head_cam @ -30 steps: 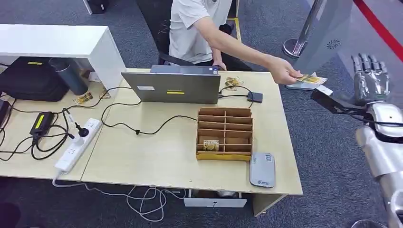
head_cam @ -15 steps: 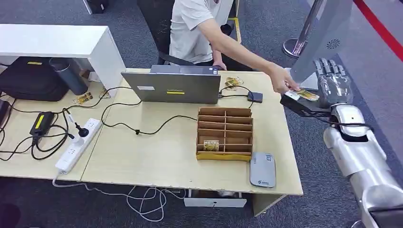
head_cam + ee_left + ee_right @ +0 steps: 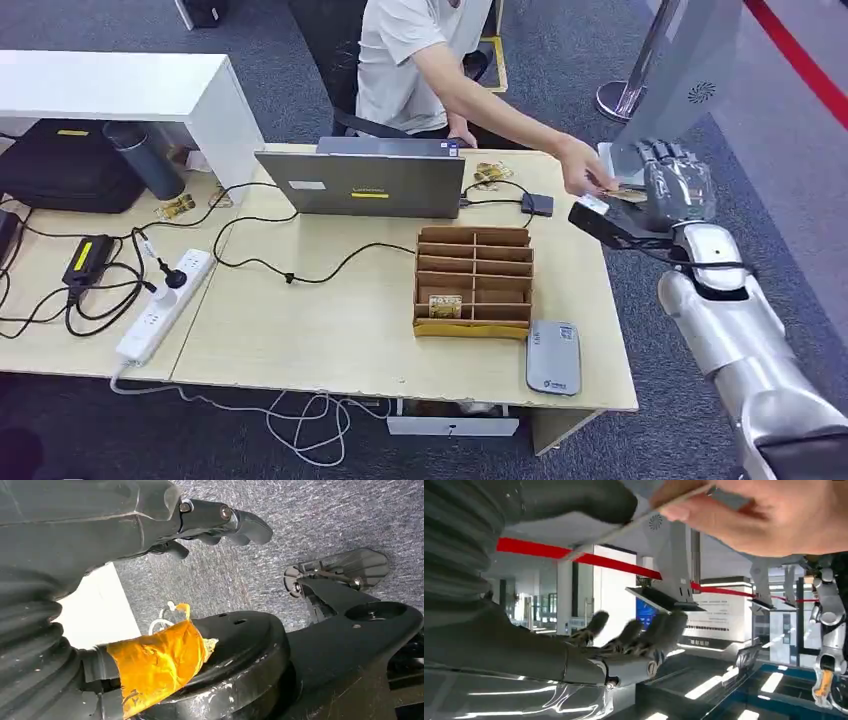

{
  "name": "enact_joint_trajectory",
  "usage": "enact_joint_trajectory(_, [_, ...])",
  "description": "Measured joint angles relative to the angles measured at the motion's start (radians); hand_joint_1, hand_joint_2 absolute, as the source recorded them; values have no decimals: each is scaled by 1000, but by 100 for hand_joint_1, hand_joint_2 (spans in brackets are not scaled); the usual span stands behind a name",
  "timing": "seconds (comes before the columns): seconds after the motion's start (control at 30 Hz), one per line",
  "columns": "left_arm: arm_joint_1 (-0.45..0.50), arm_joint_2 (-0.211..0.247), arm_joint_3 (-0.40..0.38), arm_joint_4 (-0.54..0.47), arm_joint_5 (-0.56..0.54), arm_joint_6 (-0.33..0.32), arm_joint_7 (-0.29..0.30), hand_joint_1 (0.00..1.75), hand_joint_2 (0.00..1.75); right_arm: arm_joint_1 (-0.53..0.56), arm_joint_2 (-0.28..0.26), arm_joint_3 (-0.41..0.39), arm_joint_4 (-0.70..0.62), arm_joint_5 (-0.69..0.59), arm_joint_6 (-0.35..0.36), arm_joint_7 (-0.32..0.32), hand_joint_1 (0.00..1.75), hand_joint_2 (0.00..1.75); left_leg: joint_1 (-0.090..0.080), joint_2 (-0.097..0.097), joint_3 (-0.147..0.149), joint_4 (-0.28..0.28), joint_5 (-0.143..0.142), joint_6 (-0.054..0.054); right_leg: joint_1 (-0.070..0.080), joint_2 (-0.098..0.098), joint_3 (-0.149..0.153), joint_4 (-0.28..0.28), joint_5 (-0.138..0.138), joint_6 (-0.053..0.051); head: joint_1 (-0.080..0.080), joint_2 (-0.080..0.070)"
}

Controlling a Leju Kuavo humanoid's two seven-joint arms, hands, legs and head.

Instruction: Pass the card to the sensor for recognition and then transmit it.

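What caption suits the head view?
A seated person's hand offers a card to the robot's open right hand beside the desk.

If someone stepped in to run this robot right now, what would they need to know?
Right hand: raised at the desk's far right corner, fingers apart, holding nothing.
Left hand: hanging low over the carpet, fingers extended, nothing in it.
Card: in the person's hand, offered right at the robot's right hand.
Sensor: grey box on the desk's near edge.
Done: nothing.
Left: take card, hold it to sensor, pass it on.
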Motion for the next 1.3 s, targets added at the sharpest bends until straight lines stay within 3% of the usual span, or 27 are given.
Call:
enact_joint_trajectory(0.47, [0,0,5,0,-7,-5,-3,0,175,2,5,7,-6,0,-7,2,175,175,0,0,0,0,0,0,0,0,0,0,0,0,0,0])
enact_joint_trajectory(0.67, [0,-2,9,0,-15,9,-3,0,175,26,13,7,-34,-75,-23,-22,175,175,0,0,0,0,0,0,0,0,0,0,0,0,0,0])
enact_joint_trajectory(0.83, [1,-6,22,0,2,21,-10,0,175,156,15,-26,-160,-161,-79,-73,175,175,0,-2,0,0,0,0,0,-2,0,-1,0,0,0,0])
enact_joint_trajectory(1.1, [2,-9,47,0,18,31,-10,0,175,313,14,-79,-324,-196,-105,-107,175,175,0,-2,0,0,0,0,0,-3,0,-1,-1,0,0,0])
enact_joint_trajectory(1.3, [5,-16,80,0,36,50,0,0,175,541,23,-106,-558,-197,-159,-144,175,175,0,-5,-2,0,-1,0,1,-5,0,-1,-2,0,0,0])
